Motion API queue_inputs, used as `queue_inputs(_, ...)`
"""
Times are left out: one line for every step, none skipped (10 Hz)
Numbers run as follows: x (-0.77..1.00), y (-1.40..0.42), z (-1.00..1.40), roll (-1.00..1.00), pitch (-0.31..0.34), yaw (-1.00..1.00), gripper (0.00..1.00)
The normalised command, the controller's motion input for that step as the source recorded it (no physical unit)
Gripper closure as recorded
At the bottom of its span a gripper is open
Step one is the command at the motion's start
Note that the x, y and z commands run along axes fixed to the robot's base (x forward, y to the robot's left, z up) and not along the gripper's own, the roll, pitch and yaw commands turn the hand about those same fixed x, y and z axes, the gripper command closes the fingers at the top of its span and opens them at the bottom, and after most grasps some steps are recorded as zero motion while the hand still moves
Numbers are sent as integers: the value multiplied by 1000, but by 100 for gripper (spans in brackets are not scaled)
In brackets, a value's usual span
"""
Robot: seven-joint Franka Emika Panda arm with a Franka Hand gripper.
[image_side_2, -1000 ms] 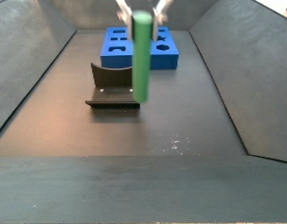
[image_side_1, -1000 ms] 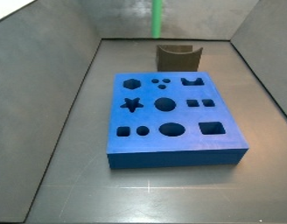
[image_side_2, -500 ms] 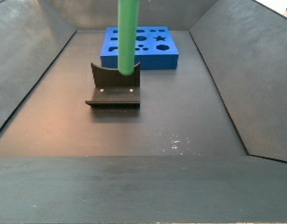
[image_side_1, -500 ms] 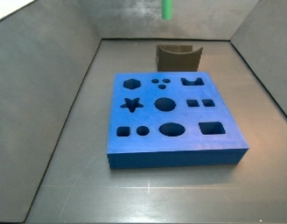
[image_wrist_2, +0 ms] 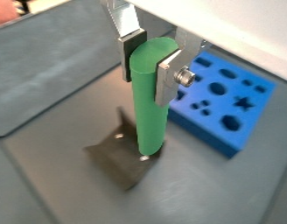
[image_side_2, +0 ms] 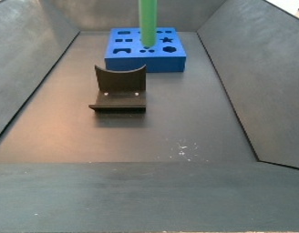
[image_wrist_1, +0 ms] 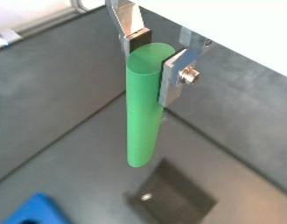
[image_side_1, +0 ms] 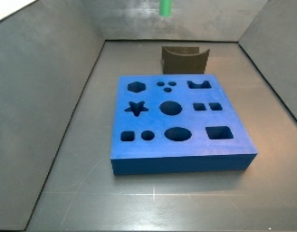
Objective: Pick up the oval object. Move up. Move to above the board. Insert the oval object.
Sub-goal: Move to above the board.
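The oval object (image_wrist_1: 143,114) is a plain bright green rod hanging upright, and my gripper (image_wrist_1: 154,52) is shut on its top end, a silver finger (image_wrist_1: 134,26) on either side. The other wrist view shows the same hold: gripper (image_wrist_2: 154,54), oval object (image_wrist_2: 152,109). In both side views only the rod's lower part shows at the top edge (image_side_1: 167,7) (image_side_2: 149,23); the gripper itself is out of frame there. The board (image_side_1: 181,122) (image_side_2: 146,50) (image_wrist_2: 222,101) is a thick blue block with dark shaped cutouts, lying on the floor well below the rod.
The fixture (image_side_1: 185,59) (image_side_2: 118,91) (image_wrist_2: 122,157) (image_wrist_1: 175,197), a dark bracket on a base plate, stands on the floor just beyond the board's end. Grey sloping walls (image_side_1: 54,82) enclose the floor on both sides.
The gripper has carried the green rod higher and away from the fixture toward the board; less of the rod shows in the side views now.
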Motion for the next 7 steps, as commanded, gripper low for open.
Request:
queue_inputs(-224,-1000,167,40,199,-24,100)
queue_inputs(-228,-1000,174,48,96,-8,100)
queue_inputs(-229,-1000,172,40,45,1,100)
queue_inputs(-237,-1000,172,39,15,5,100)
queue_inputs(-239,-1000,176,35,11,6,100)
queue_inputs(-240,-1000,176,23,3,7,100)
queue_inputs(-243,-1000,179,11,5,8,100)
